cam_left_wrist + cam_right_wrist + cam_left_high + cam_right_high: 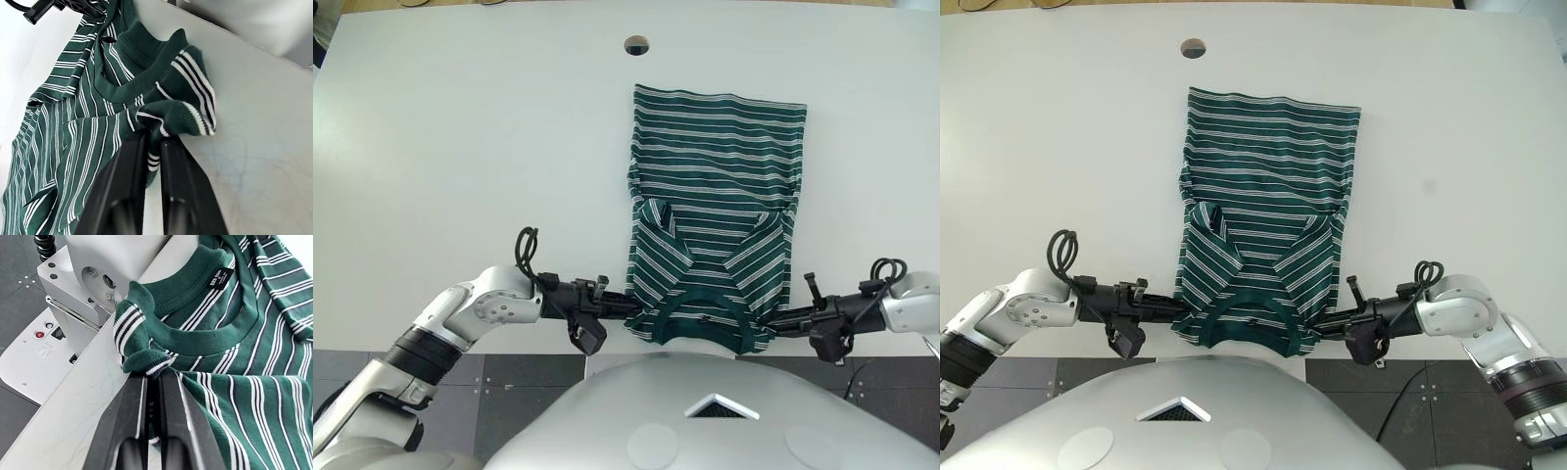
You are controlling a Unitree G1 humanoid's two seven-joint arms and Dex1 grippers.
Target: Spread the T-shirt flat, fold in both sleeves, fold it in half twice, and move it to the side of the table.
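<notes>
The green T-shirt with white stripes lies on the white table, both sleeves folded in over its body and its collar at the near table edge. My left gripper is shut on the shirt's near left shoulder corner. At the near right shoulder corner my right gripper is shut as well. Both pinched corners bunch up between the black fingers. The hem lies at the far end.
A round cable hole sits in the table beyond the shirt's far left corner. Bare tabletop spreads wide to the left and a narrower strip to the right. The table's near edge runs just under both grippers.
</notes>
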